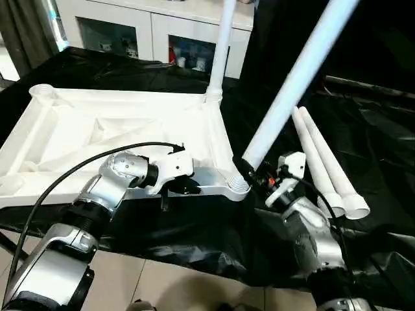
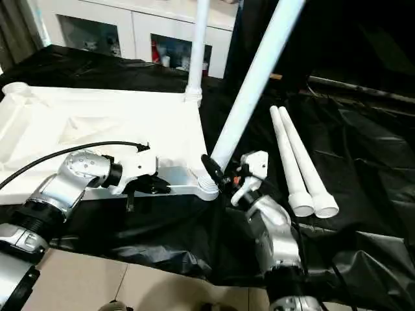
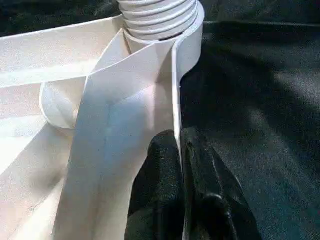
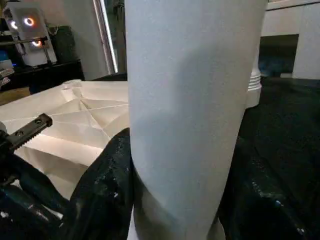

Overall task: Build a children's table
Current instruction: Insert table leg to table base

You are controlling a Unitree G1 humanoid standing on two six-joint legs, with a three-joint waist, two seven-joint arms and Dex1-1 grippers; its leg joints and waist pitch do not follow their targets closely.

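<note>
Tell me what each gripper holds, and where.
Left gripper pinches the near side rim of the white ribbed plastic tabletop. Right gripper clamps the leaning white tube leg near its lower end.

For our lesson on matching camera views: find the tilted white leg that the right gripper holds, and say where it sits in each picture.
Left eye view: the tilted leg slants from top right down to the near corner socket.
Right eye view: same leg, slanting to the socket.
Left wrist view: I cannot tell; the ribbed collar in the socket may be its foot.
Right wrist view: broad white tube, centre.
Shared landmark: the upright leg.
</note>
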